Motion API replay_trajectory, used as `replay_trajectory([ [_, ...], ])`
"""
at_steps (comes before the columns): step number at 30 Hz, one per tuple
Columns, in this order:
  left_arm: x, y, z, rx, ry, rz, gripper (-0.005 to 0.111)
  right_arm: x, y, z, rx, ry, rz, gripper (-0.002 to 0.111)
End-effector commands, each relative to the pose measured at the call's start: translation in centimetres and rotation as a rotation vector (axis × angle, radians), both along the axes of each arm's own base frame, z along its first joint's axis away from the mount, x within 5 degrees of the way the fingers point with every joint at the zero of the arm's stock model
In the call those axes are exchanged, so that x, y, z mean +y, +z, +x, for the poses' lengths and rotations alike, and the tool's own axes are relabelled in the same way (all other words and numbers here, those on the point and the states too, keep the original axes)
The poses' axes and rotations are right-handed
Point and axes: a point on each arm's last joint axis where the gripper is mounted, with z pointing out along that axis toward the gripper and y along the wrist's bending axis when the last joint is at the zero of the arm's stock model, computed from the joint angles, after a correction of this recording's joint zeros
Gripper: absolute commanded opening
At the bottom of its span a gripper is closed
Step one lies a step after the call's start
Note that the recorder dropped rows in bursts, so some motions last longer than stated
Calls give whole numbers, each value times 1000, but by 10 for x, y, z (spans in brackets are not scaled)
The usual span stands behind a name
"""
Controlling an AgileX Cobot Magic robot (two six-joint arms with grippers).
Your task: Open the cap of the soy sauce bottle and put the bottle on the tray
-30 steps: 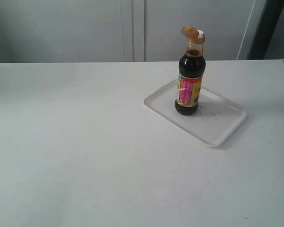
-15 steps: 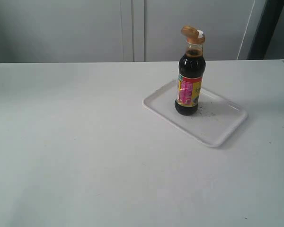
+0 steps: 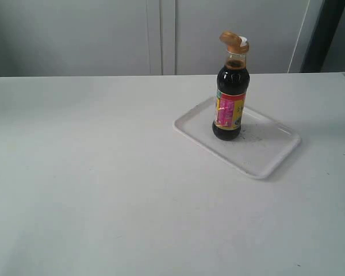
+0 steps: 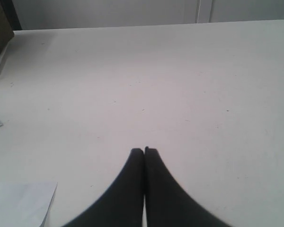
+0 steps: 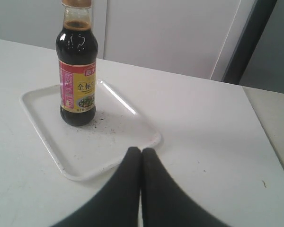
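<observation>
Soy sauce bottle (image 3: 230, 103) upright on tray (image 3: 270, 155).

1. Small clear glass soy sauce bottle (image 3: 229, 103) of dark brown liquid, pink-and-yellow label with red band; stands upright on the tray, toward its far-left part, right of scene centre.
2. Bronze-gold plastic flip cap (image 3: 233, 40), hinged lid tipped open to the left, white spout showing.
3. Shallow white rectangular plastic tray (image 3: 268, 155), rounded corners, raised rim, dark specks near bottle base; lies flat, angled.
</observation>
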Motion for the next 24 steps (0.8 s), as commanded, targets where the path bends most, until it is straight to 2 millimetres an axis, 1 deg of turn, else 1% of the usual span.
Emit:
replay_trajectory([
  [1,-1,-3,-1,19,-12,2,0,0,0,-1,-7,0,10,0],
  [5,0,-9,-3,83,-9,23,0,0,0,-1,-7,1,7,0],
  [24,2,-10,-3,93,8,35,0,0,0,-1,-7,1,5,0],
])
